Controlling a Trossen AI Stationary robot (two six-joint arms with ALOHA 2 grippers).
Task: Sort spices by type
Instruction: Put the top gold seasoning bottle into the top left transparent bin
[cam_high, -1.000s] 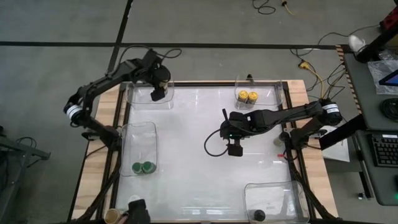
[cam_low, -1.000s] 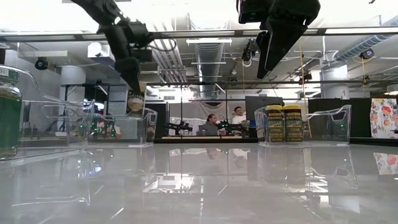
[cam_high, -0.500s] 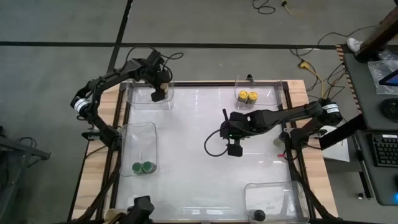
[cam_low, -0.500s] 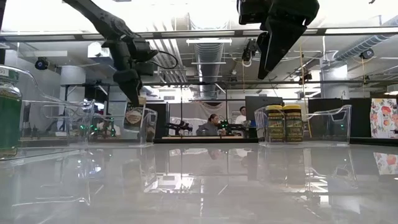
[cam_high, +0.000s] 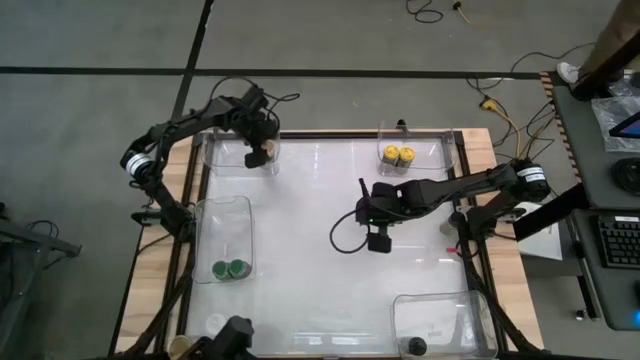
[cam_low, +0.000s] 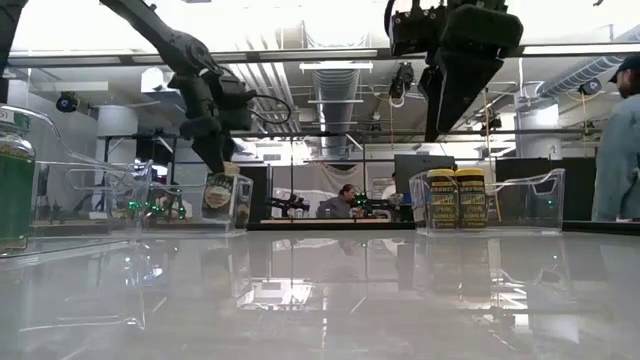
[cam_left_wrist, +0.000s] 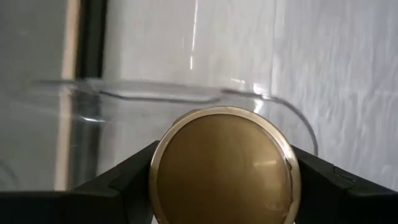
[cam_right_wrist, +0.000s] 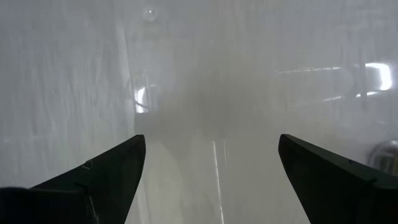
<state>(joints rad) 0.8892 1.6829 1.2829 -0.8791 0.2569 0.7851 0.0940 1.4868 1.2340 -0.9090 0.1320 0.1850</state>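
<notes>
My left gripper (cam_high: 256, 153) reaches down into the clear bin (cam_high: 240, 160) at the table's far left corner, shut on a small jar with a tan-brown lid (cam_left_wrist: 225, 167). The low view shows this jar (cam_low: 218, 191) inside the bin walls. My right gripper (cam_high: 378, 240) hangs open above the middle of the table, holding nothing (cam_right_wrist: 211, 180). Two yellow-lidded jars (cam_high: 398, 155) stand in the far bin, two green-lidded ones (cam_high: 231, 268) stand in the left bin, and one black-lidded jar (cam_high: 417, 346) stands in the near right bin. My left gripper pinches the tan-brown jar at its lid end (cam_left_wrist: 163, 168) between the two fingers (cam_left_wrist: 124, 183), one on each side, coming from above and pointing down. The jar hangs upright below the fingers inside the bin; its base looks slightly above the bin floor (cam_low: 218, 208).
Four clear bins sit at the table's edges: far left, far (cam_high: 445, 160), left (cam_high: 222, 215) and near right (cam_high: 470, 310). The white middle of the table (cam_high: 300, 230) lies between them. A person (cam_low: 618, 140) stands beyond the table on the low view's right.
My left gripper has come down with the tan-brown jar, lowering it from above the rim into the far-left bin. My right gripper has stayed open over the table's middle. A person has stepped into the low view.
</notes>
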